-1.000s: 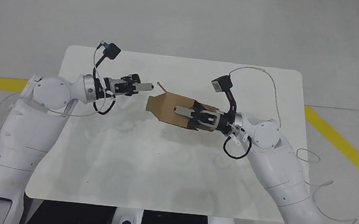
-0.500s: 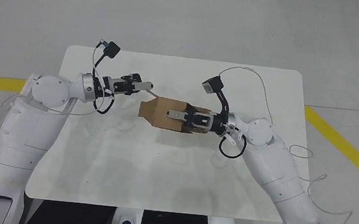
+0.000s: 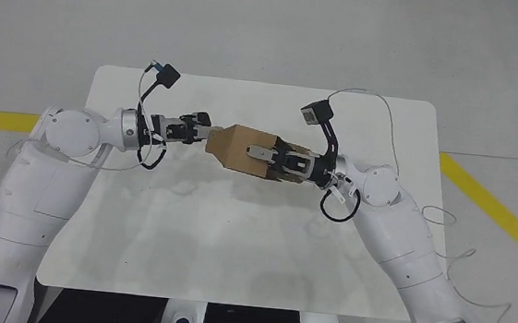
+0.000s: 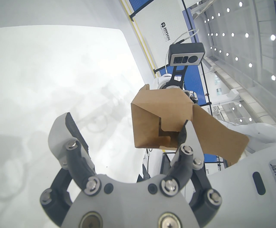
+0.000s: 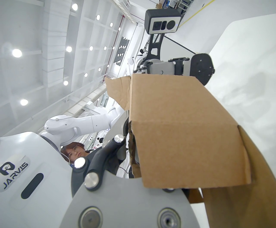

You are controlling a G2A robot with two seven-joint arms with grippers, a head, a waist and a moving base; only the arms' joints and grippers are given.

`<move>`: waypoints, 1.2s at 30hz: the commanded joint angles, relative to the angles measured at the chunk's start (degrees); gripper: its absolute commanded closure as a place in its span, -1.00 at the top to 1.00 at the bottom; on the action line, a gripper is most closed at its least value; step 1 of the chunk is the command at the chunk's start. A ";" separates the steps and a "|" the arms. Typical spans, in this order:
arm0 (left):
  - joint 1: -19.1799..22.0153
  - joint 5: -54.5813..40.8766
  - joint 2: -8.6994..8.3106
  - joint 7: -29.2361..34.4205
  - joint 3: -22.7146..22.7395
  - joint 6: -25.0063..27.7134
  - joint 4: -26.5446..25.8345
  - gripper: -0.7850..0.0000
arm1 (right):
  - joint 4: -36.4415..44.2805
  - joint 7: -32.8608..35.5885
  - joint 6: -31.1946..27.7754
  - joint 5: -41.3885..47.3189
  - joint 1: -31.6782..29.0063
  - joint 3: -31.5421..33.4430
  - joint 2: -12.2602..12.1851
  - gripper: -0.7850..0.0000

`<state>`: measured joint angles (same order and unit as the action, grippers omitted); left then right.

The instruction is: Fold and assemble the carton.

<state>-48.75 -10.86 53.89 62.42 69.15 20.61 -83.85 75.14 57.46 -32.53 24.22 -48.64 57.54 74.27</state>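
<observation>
The carton [image 3: 237, 146] hangs above the middle of the table [image 3: 140, 244], the right gripper [image 3: 262, 152] clamped on its right end; the left gripper [image 4: 127, 118], fingers [image 4: 73, 129] apart at the open left end, should probably press the loose flap [image 4: 215, 133] inward squarely, against the right gripper's hold.

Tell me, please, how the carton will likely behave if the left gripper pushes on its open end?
The carton is probably light: the right gripper alone holds it aloft. Its thin cardboard walls likely flex, and the loose flap should hinge easily. A hard push from the open left gripper might dent the end.
</observation>
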 commanded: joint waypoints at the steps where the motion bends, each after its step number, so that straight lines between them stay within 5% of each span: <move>1: 0.02 -0.11 0.01 0.03 -0.10 0.00 -0.25 1.00 | 0.03 0.02 0.00 0.01 0.17 -0.17 0.06 -1.00; 25: -0.09 0.20 -0.11 0.14 -0.37 -0.02 -1.20 1.00 | -0.74 -0.15 -0.14 -0.19 0.94 -0.91 0.40 -1.00; 36: 0.36 1.39 -0.58 -2.04 2.23 -0.25 0.56 1.00 | -0.86 -3.38 2.85 -7.96 -0.85 1.68 -0.68 -1.00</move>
<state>-48.40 -9.24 53.38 60.49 70.99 20.36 -83.21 74.05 54.61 -30.07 17.25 -49.36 59.00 73.68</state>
